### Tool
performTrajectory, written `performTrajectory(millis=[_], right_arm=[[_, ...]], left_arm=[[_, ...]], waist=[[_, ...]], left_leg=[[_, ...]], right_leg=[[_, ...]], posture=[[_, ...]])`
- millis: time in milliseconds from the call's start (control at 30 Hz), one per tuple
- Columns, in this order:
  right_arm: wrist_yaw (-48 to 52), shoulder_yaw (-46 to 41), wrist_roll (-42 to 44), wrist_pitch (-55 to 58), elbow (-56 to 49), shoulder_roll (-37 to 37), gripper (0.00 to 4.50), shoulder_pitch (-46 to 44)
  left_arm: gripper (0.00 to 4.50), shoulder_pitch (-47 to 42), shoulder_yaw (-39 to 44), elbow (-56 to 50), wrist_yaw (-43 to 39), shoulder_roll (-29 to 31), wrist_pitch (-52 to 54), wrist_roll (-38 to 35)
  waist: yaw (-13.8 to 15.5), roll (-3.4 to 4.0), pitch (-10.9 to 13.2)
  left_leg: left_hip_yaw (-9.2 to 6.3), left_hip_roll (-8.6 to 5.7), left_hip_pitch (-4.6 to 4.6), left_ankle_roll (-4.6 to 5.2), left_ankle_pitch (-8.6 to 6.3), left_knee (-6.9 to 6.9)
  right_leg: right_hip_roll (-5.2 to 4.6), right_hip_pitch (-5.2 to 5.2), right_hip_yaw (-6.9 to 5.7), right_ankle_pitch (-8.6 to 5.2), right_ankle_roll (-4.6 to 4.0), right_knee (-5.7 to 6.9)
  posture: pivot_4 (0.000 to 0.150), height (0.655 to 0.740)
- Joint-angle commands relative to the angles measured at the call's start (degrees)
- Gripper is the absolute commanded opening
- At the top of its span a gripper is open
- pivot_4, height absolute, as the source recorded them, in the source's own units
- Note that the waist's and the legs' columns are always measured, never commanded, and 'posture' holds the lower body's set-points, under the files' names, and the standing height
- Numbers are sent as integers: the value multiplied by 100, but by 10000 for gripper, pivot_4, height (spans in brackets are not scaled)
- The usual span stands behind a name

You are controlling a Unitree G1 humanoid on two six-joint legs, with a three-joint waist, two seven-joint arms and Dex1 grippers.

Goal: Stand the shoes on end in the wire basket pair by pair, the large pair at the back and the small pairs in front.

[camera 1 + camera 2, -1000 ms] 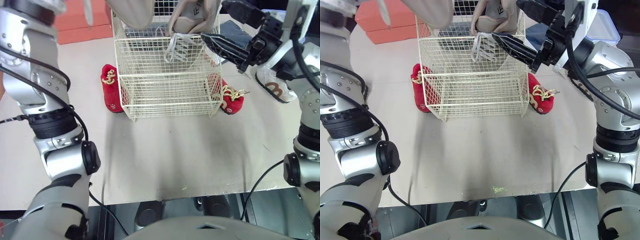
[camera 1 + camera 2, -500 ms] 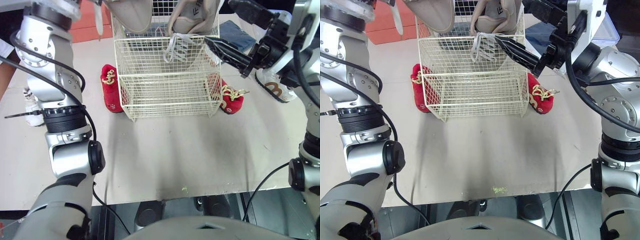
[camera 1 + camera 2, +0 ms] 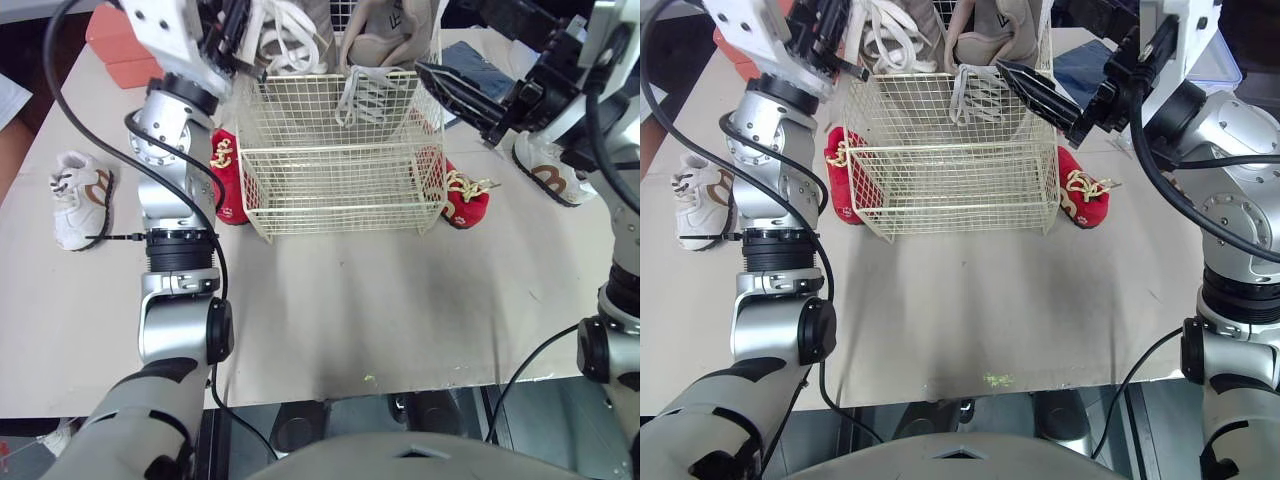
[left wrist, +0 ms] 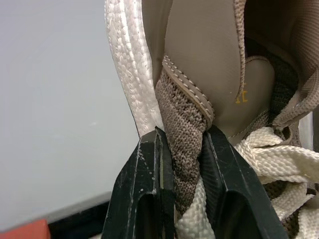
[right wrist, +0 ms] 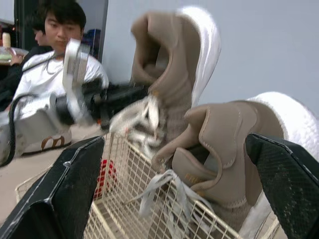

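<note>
Up at the basket (image 3: 340,170)'s back left corner, the left pincer (image 4: 184,132) is clamped on the knit collar of a tan shoe (image 3: 290,35), held upright with its white laces spilling over the rim. Its mate (image 3: 385,35) stands on end at the basket's back right (laces draped over the wires). The right pincer (image 5: 174,142) hovers spread wide just right of that mate, gripping nothing. On the table (image 3: 400,300), a red shoe (image 3: 225,175) lies just beside the basket's left side and another red shoe (image 3: 463,197) beside its right. A white shoe (image 3: 75,195) sits far left, another white shoe (image 3: 548,170) far right.
</note>
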Motion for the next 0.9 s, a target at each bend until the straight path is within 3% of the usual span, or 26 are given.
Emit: performTrajectory(millis=[33, 233, 267, 433, 500, 900], right_arm=[[-17, -274, 155, -83, -300, -58, 45000, 86], [-23, -330, 226, -36, -392, -162, 45000, 282], [-32, -317, 224, -43, -388, -155, 45000, 280], [-56, -265, 213, -49, -349, -104, 45000, 241], [-37, -260, 196, -53, -334, -117, 45000, 250], [-87, -482, -33, -20, 3, -374, 45000, 692]], left_arm=[[4066, 47, -84, -430, 141, 6, 94, 118], [4066, 392, -28, -884, 463, -32, 387, 194], [14666, 472, -48, -902, 510, -31, 496, 217], [37747, 690, -234, -1143, 260, -46, 1175, -1], [44486, 697, -67, -1295, 348, -139, 1333, -209], [44486, 1694, 327, -3100, -10, 108, 1657, -1103]], waist=[[7, -1, 0], [37, -1, -1], [37, 0, -1], [83, 0, -3], [102, 0, -4], [80, -1, -4]], left_leg=[[-1, 0, 0, 0, 0, 1], [1, 0, 0, 0, 0, 2], [0, 0, 0, 0, 0, 2], [-1, -1, 6, 0, 0, 6], [-4, -7, 7, 1, 0, 15], [-1, -7, 8, 0, 0, 17]], right_leg=[[0, 0, 0, 0, 0, 1], [0, 0, 6, 0, 0, 1], [1, -1, 6, 0, 0, 2], [1, 0, 6, 0, 0, 19], [1, 0, 5, 0, 0, 32], [-3, -3, 12, 0, 0, 39]], posture=[[1500, 7400], [1500, 7400], [1500, 7400], [1500, 7400], [1500, 7400], [1500, 7400]])
